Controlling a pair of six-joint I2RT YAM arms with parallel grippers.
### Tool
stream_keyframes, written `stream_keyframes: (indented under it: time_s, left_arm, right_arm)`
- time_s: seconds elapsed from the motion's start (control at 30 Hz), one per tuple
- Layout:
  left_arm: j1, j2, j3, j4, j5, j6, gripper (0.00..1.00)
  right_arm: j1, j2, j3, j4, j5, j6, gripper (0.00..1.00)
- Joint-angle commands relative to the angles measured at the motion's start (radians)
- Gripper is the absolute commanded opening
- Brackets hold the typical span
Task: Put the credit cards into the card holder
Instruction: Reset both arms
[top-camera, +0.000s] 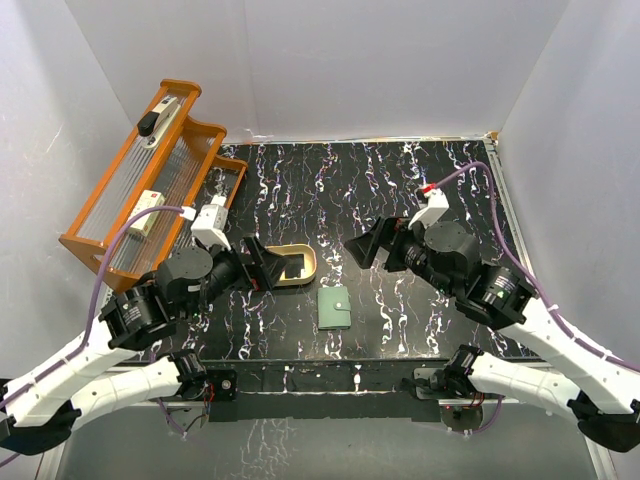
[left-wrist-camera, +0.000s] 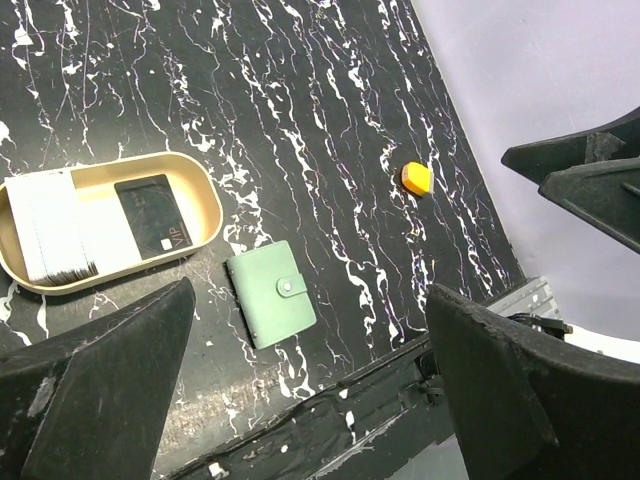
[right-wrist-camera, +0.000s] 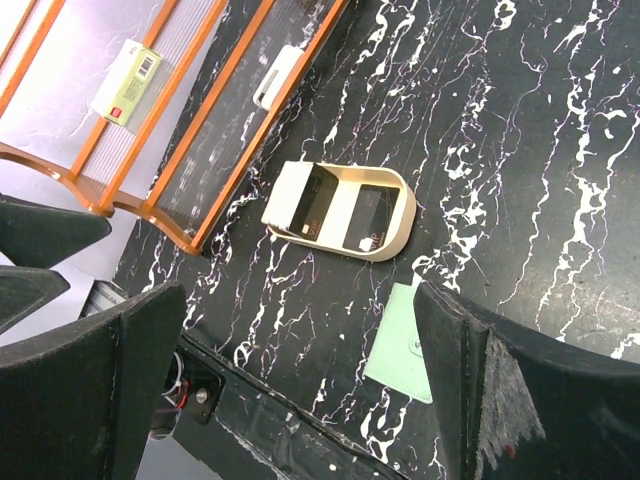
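The card holder (top-camera: 334, 309) is a small green wallet, snapped shut, flat on the black marbled table near the front edge; it shows in the left wrist view (left-wrist-camera: 270, 293) and the right wrist view (right-wrist-camera: 398, 346). The credit cards (left-wrist-camera: 95, 224) lie in a tan oval dish (top-camera: 308, 266): pale ones and a black "VIP" one, also seen in the right wrist view (right-wrist-camera: 335, 212). My left gripper (top-camera: 270, 266) is open and empty, over the dish's left end. My right gripper (top-camera: 367, 247) is open and empty, above the table right of the dish.
An orange wooden rack (top-camera: 150, 175) with small items stands at the back left. A small orange piece (left-wrist-camera: 416, 178) lies on the table near the right wall. White walls enclose the table on three sides.
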Motion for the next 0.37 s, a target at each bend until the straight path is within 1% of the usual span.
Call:
stream_keyframes:
  time_s: [0.0,0.17,0.33]
  left_arm:
    - [-0.004,-0.032,-0.025,0.023,-0.028,-0.001,0.99]
    - [-0.004,-0.037,-0.052,0.025,-0.034,-0.02,0.99]
    - [-0.004,-0.009,-0.023,-0.045,-0.067,-0.051,0.99]
  right_arm:
    - [0.0,-0.035,-0.027,0.052,-0.004,0.023,0.98]
    - [-0.002,-0.064,-0.066,0.042,-0.004,0.059,0.98]
    - [0.0,-0.087,-0.08,0.039,0.006,0.067,0.98]
